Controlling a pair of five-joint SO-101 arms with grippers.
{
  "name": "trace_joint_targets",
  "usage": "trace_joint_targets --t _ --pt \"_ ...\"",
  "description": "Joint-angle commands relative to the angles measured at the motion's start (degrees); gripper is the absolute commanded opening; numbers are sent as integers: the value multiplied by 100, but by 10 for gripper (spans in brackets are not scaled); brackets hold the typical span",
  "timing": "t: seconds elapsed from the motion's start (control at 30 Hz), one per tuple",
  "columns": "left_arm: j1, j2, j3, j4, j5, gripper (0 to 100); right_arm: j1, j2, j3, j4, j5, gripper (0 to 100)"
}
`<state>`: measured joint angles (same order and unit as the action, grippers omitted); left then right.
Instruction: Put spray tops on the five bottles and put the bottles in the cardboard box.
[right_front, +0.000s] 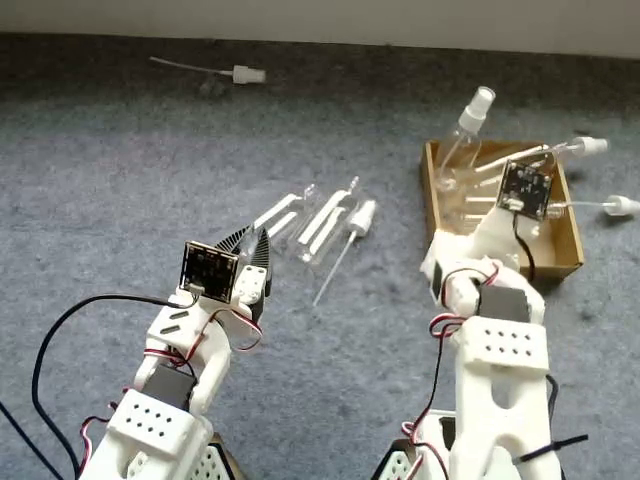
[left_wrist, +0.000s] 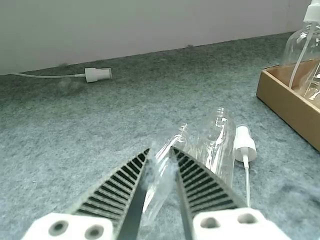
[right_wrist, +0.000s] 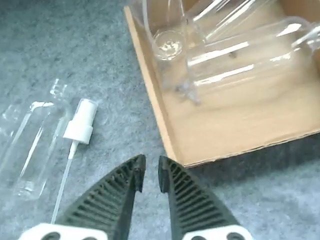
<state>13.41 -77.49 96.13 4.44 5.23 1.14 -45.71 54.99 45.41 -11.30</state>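
Note:
My left gripper (left_wrist: 160, 155) is shut on nothing above a clear capless bottle (left_wrist: 160, 175) lying on the grey carpet; in the high view this gripper (right_front: 262, 238) is at the bottle's (right_front: 283, 213) near end. A second capless bottle (left_wrist: 217, 140) lies beside it, then a white spray top (left_wrist: 245, 142) with its tube. My right gripper (right_wrist: 151, 170) hovers shut and holding nothing over the carpet at the near corner of the cardboard box (right_wrist: 155, 115). Clear bottles (right_wrist: 240, 65) lie inside the box.
Another spray top (right_front: 245, 74) with a long tube lies far back left near the wall. One more spray top (right_front: 622, 206) sits at the box's right side. A capped bottle (right_front: 468, 130) leans up at the box's back left corner.

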Motion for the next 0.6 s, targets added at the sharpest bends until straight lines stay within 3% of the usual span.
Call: trace_joint_targets --t 0.0,0.13,0.3,0.37,0.57 --pt "-66 13 145 18 18 5 -426 -664 347 22 -132 9" --pt "-189 -57 145 9 9 5 -637 -1059 1068 -171 -158 5" --pt "-963 -611 -101 193 9 5 -848 -1499 2352 -1543 -167 5" --pt "-1235 -1051 -215 782 9 5 -1068 -1692 2844 -2000 -141 5" --pt "-1833 -2862 -1007 3763 9 5 -1385 -2721 3371 -2062 -123 5"
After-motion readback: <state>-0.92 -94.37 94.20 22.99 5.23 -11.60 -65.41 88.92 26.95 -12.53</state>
